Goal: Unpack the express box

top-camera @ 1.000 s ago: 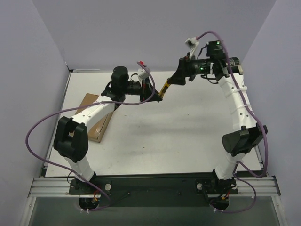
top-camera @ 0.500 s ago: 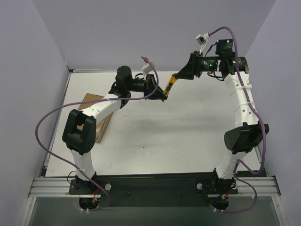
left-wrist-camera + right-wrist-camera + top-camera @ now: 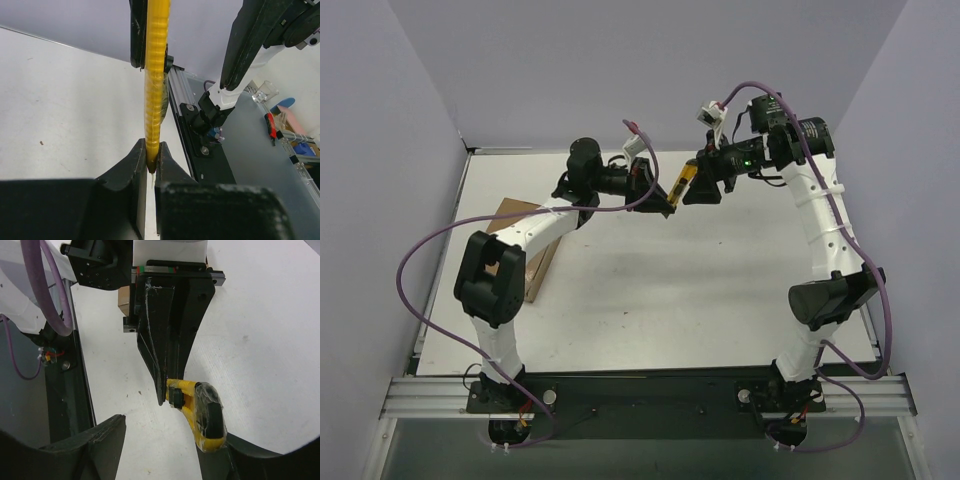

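The express box (image 3: 536, 270) lies flat at the table's left side, mostly hidden under my left arm; a brown corner shows in the right wrist view (image 3: 122, 310). My left gripper (image 3: 660, 200) is held above the table's far middle, shut on the blade end of a yellow-handled utility knife (image 3: 682, 183). The left wrist view shows its jaws (image 3: 151, 156) pinched on the knife (image 3: 156, 75). My right gripper (image 3: 700, 190) is open around the knife's back end (image 3: 202, 415), which lies close to one finger (image 3: 240, 457).
Purple cables loop off both arms. The white table (image 3: 700, 290) has grey walls on three sides. A black rail (image 3: 650, 395) runs along the near edge, with the arm bases on it.
My right gripper swung up and away to the right, then came back down to the knife's back end. My left gripper shifted slightly right with the knife.
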Robot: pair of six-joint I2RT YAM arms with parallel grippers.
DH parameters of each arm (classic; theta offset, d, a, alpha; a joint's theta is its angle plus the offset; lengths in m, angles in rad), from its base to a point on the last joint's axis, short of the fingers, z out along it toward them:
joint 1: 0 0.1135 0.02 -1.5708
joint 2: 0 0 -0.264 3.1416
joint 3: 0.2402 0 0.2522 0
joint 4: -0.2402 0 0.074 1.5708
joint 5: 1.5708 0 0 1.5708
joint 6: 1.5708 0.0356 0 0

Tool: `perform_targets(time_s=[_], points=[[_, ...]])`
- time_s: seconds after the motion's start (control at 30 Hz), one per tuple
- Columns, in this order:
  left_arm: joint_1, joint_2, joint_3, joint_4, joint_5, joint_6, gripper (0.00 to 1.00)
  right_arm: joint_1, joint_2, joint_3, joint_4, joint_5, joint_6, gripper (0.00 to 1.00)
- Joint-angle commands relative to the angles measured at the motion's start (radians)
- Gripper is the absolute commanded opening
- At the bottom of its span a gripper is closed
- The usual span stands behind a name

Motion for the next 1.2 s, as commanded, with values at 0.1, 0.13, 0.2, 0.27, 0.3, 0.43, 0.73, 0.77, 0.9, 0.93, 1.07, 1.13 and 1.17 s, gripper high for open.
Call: perform_targets(time_s=[0.1,0.13,0.2,0.27,0.3,0.43,0.73,0.77,0.9,0.93,1.07,1.13,1.17], points=[[-0.014,0.017,0.056,0.006,0.020,0.020,0.00,0.007,0.016,0.037,-0.054,0.013,-0.049,0.55],[-0.015,0.017,0.056,0.012,0.020,0.021,0.00,0.005,0.019,0.039,-0.050,0.008,-0.032,0.55],[-0.015,0.019,0.055,0.020,0.026,0.014,0.00,0.004,0.028,0.042,-0.021,-0.013,0.003,0.54],[-0.017,0.022,0.050,0.053,0.031,-0.011,0.00,0.004,0.039,0.051,0.015,-0.030,0.048,0.53],[-0.018,0.022,0.049,0.066,0.031,-0.019,0.00,0.005,0.044,0.056,0.021,-0.041,0.054,0.53],[-0.023,0.031,0.061,0.073,0.035,-0.022,0.00,0.022,0.064,0.068,0.032,-0.044,0.051,0.51],[-0.026,0.031,0.061,0.096,0.035,-0.036,0.00,0.044,0.064,0.024,0.030,-0.052,0.050,0.43],[-0.026,0.031,0.058,0.098,0.034,-0.037,0.00,0.044,0.059,0.018,0.030,-0.052,0.048,0.42],[-0.026,0.039,0.067,0.101,0.040,-0.040,0.00,0.042,0.052,-0.004,0.012,-0.053,0.025,0.38],[-0.026,0.042,0.070,0.101,0.043,-0.040,0.00,0.044,0.052,-0.005,0.004,-0.053,0.016,0.38],[-0.027,0.049,0.081,0.096,0.046,-0.039,0.00,0.045,0.052,-0.015,-0.005,-0.055,-0.001,0.33],[-0.027,0.051,0.081,0.095,0.048,-0.039,0.00,0.044,0.052,-0.015,-0.007,-0.055,-0.004,0.31],[-0.027,0.051,0.082,0.093,0.049,-0.039,0.00,0.045,0.052,-0.013,-0.007,-0.056,-0.004,0.31]])
